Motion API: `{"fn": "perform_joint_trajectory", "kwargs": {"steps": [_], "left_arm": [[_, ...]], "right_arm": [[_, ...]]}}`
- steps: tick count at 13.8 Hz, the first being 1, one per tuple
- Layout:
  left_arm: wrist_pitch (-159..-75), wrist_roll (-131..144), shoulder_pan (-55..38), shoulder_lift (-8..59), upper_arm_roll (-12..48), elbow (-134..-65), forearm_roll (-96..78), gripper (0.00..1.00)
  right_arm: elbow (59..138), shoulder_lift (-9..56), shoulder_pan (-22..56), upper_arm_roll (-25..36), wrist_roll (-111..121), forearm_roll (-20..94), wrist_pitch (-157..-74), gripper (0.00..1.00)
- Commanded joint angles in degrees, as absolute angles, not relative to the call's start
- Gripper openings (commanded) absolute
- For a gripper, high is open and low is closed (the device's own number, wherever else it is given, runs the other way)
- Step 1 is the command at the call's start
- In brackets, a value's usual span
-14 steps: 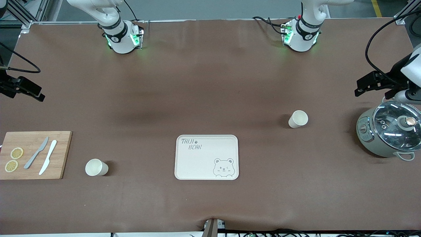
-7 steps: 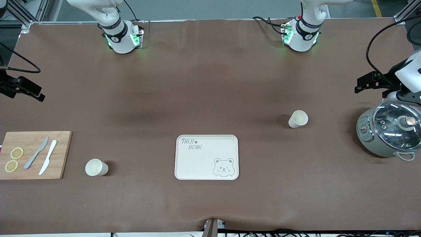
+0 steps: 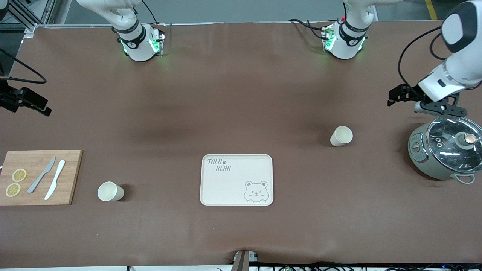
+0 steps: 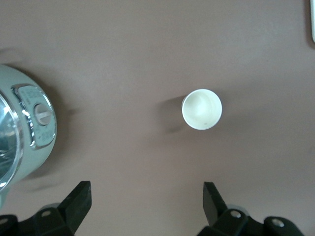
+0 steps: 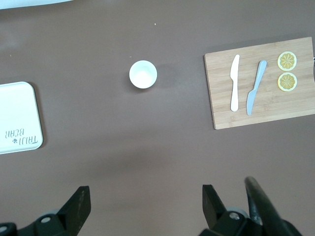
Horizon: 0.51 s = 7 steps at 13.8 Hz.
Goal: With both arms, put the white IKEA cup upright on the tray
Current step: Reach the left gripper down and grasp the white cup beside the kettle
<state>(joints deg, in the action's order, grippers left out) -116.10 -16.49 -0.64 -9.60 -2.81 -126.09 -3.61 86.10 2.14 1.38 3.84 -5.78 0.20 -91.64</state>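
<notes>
Two upright white cups on the table, tray bare, both arms aloft.
The left end effector [image 4: 145, 201] hangs spread wide above the table beside the pot [image 3: 446, 152], one cup [image 3: 341, 136] just ahead of it. The right end effector [image 5: 145, 206] hangs equally wide, waiting; the other cup [image 3: 110, 191] sits between the tray [image 3: 226, 188] and the cutting board [image 3: 67, 177].

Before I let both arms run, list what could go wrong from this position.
1. The left gripper, open, hovers close to the cooker; a low sweep toward its cup might clip the glass lid.
2. Both cups, this one and the one beside the cutting board, stand upright but look light; an off-centre pinch could tip them.
3. Both arms end at one tray, so they may crowd each other.
</notes>
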Motion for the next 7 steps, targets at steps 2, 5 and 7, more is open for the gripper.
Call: {"fn": "perform_joint_trajectory", "kwargs": {"steps": [2,5,7], "left_arm": [[-130.82,-15.74,-0.88,-11.52,-2.2,-137.17,-3.43,1.0],[-138.67,-12.14,-0.97,-7.05,0.87,-138.34,-3.43,1.0],[-143.59,-10.56,-1.05,-3.53,1.66,-138.34,-3.43,1.0]], "right_arm": [[86.92,1.14,1.49,4.22,-5.19,1.14,-92.02,1.0],[86.92,1.14,1.5,4.22,-5.19,1.14,-91.93,1.0],[86.92,1.14,1.49,4.22,-5.19,1.14,-91.93,1.0]]}}
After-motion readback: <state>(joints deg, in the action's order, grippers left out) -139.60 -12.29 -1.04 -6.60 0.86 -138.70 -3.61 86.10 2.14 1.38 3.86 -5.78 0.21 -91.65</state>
